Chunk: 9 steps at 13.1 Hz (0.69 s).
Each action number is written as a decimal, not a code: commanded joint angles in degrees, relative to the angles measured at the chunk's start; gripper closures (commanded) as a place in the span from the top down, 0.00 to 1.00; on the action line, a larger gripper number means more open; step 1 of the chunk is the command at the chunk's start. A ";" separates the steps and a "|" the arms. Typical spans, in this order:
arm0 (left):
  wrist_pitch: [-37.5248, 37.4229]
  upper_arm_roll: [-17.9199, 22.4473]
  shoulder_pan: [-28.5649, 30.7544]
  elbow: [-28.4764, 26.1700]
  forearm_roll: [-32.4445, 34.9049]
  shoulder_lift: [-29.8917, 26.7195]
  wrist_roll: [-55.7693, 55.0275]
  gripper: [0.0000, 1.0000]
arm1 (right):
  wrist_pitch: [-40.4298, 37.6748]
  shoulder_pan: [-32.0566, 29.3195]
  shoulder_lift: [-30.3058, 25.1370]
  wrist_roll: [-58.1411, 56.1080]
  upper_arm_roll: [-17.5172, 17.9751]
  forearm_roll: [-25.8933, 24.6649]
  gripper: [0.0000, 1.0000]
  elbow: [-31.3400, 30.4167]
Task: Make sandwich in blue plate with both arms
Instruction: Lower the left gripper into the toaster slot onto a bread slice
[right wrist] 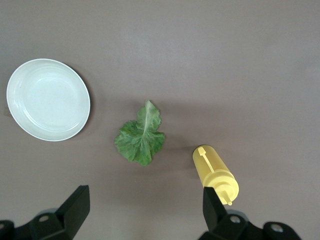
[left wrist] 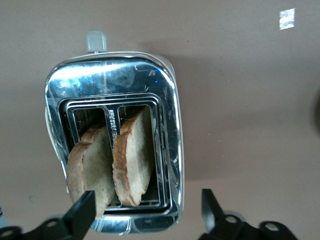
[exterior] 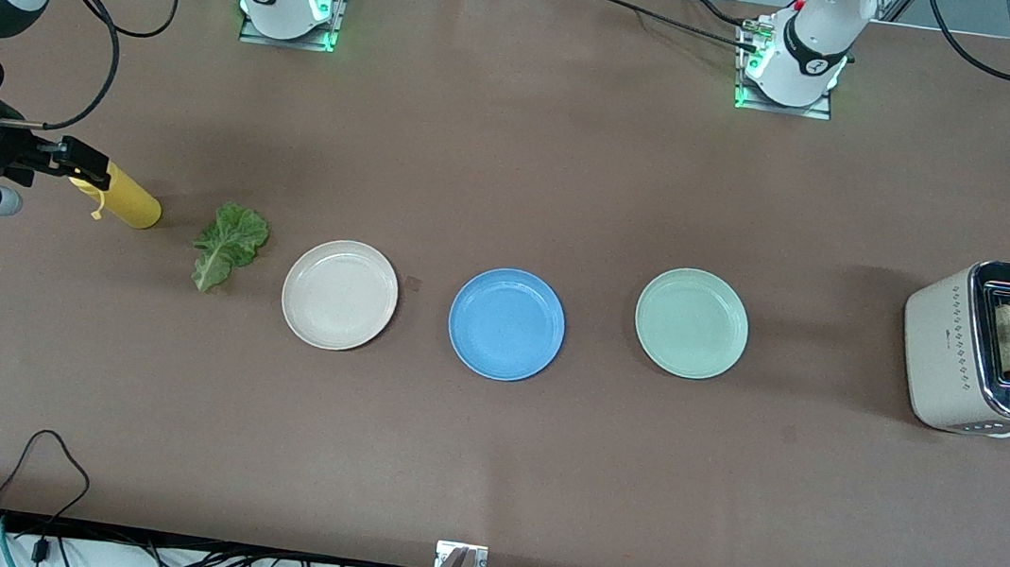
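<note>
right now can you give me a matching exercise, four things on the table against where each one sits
Things:
1. bread slices
2. lettuce leaf
3. blue plate
4. yellow bottle

Places:
A. between the beige plate and the green plate
B. standing in the toaster slots
C. beside the beige plate, toward the right arm's end
D. standing under the right tool

Pairs: 1-B, 2-C, 3-A, 4-D
</note>
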 commanded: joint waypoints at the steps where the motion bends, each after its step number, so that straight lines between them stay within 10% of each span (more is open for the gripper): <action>1: 4.10 -0.71 1.64 -3.57 1.30 -0.36 2.53 0.87 | -0.14 -0.27 0.00 -0.95 0.10 -0.43 1.00 0.39; 3: 7.09 -0.71 2.70 -6.03 1.39 0.07 2.80 0.81 | -0.14 -0.27 0.00 -0.95 0.10 -0.43 1.00 0.39; 9: 5.61 -0.63 2.97 -6.40 1.39 -0.01 3.67 0.09 | -0.23 -0.27 -0.09 -0.95 0.02 -0.43 1.00 0.39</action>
